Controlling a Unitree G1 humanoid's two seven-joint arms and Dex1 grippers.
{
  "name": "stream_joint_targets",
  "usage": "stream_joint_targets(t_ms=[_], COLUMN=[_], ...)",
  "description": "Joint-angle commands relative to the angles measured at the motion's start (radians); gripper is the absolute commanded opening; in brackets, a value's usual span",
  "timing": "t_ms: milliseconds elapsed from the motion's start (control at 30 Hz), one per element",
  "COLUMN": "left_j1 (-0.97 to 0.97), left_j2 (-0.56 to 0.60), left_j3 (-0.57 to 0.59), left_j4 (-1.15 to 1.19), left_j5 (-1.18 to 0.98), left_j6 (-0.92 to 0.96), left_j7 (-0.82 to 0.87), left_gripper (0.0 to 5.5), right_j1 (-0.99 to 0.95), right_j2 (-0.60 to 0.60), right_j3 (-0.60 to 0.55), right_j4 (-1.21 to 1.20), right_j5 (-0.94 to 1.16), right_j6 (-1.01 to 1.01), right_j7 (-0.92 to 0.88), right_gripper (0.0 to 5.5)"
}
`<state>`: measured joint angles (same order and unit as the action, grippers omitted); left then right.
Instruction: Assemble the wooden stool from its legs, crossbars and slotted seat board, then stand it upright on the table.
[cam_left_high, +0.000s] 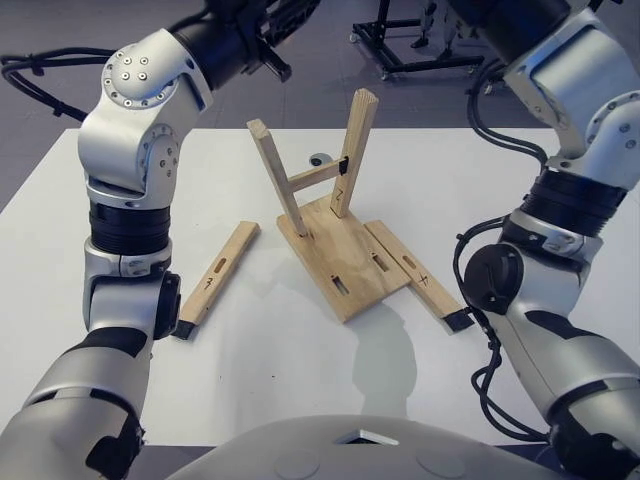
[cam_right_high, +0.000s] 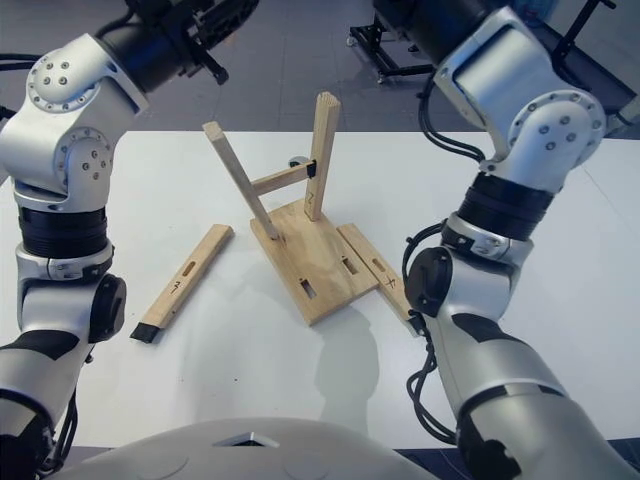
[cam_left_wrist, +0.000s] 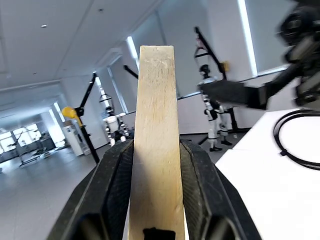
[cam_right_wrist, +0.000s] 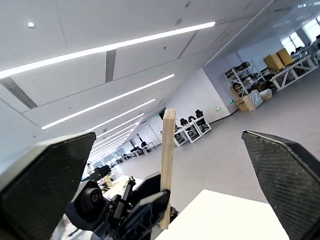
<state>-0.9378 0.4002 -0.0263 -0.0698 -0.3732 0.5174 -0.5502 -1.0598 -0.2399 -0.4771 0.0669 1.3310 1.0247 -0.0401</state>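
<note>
The slotted seat board (cam_left_high: 340, 262) lies flat in the middle of the white table (cam_left_high: 270, 360). Two legs (cam_left_high: 278, 176) (cam_left_high: 356, 148) stand in it, joined by a short crossbar (cam_left_high: 314, 177). One loose leg (cam_left_high: 217, 275) lies left of the board. Another (cam_left_high: 415, 272) lies against its right edge. My left gripper (cam_left_wrist: 156, 145) is raised high above the table's far side and shut on a wooden bar (cam_left_wrist: 157, 110); I cannot tell if it is a leg or a crossbar. My right gripper (cam_right_wrist: 169, 134) is also raised, open and holding nothing, and its camera sees that bar (cam_right_wrist: 167, 165) farther off.
A small dark round object (cam_left_high: 318, 158) sits on the table behind the standing legs. Both forearms hang over the table's left and right sides. A wheeled black frame (cam_left_high: 420, 45) stands on the floor beyond the far edge. Bare table lies in front of the board.
</note>
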Motion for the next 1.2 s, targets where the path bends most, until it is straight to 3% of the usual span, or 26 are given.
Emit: stream_joint_targets(t_ms=[33,567,933,1200], left_j1=[-0.008,0.045,0.050,0.056], left_j2=[-0.013,-0.066,-0.069,-0.062], left_j3=[-0.010,-0.030,-0.040,-0.037], left_j4=[0.012,-0.057,-0.062,-0.060], left_j5=[0.008,0.016,0.046,0.047], left_j6=[-0.022,0.011,0.004,-0.002], left_j7=[-0.025,-0.009,-0.004,-0.007], left_gripper=[1.27,1.27,1.27,1.27], right_j1=[-0.006,0.025,0.036,0.034], right_j2=[0.058,0.137,0.149,0.150], right_j3=[0.011,0.089,0.108,0.098], right_j4=[0.015,0.057,0.039,0.042], right_j5=[0.066,-0.009,-0.009,0.006], right_j6=[-0.017,-0.162,-0.180,-0.195], right_j7=[-0.071,-0.062,-0.082,-0.090], right_gripper=[5.40,5.40,3.16,1.86])
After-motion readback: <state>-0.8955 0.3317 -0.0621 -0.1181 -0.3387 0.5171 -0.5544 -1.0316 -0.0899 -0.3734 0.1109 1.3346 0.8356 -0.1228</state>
